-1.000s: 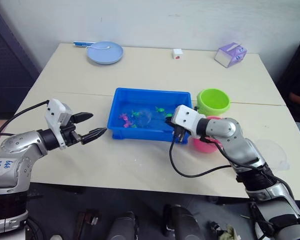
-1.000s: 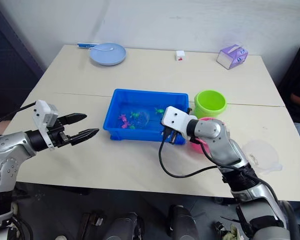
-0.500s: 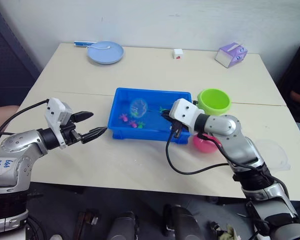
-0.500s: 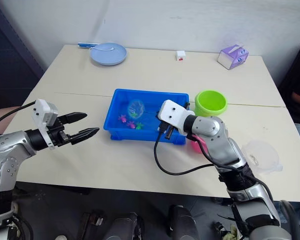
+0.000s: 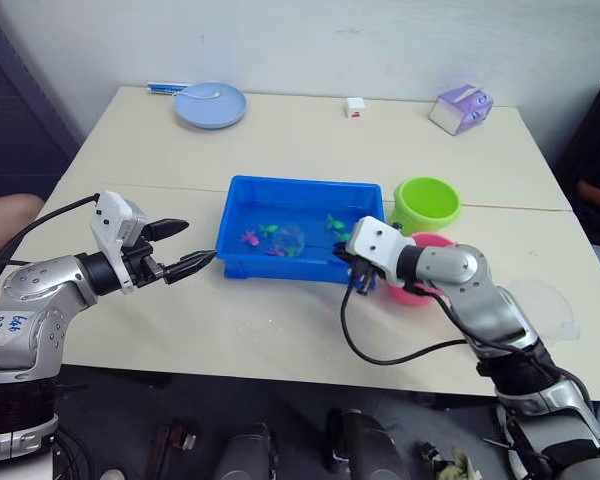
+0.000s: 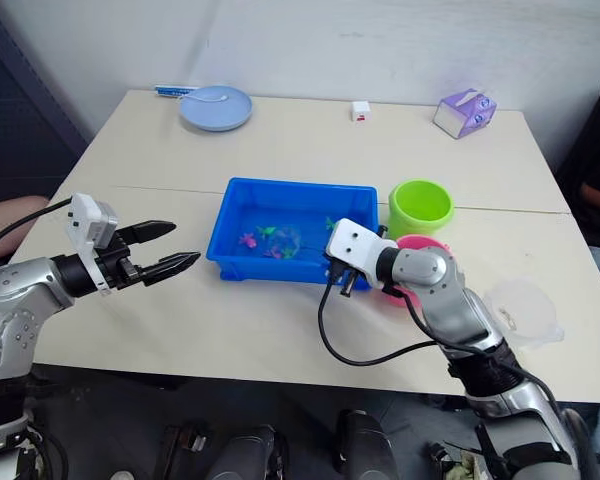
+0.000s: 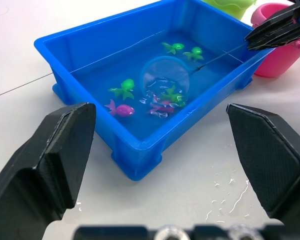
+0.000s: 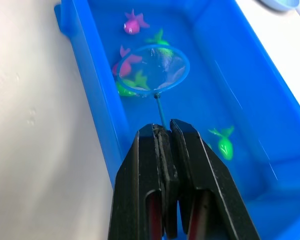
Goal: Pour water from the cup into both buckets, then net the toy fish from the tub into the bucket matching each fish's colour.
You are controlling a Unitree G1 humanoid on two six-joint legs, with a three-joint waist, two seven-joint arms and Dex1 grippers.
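Shiny plastic things on a smooth, dull table.

The tub [image 5: 242, 205] is bright blue plastic, smooth and glossy, and the water in it shines. The fish [image 7: 122, 89] are small shiny plastic, green and pink. The net [image 8: 152, 70] has fine see-through mesh on a light blue plastic rim and a thin dark handle. The green bucket [image 5: 427, 203] and the pink bucket [image 5: 432, 246] are smooth plastic. The cup [image 6: 523, 308] is clear plastic. The table [image 5: 280, 140] is pale, smooth and matt, with wet drops on it. The right gripper [image 8: 166, 136] has black fingers [image 8: 192, 165] with a soft shine.
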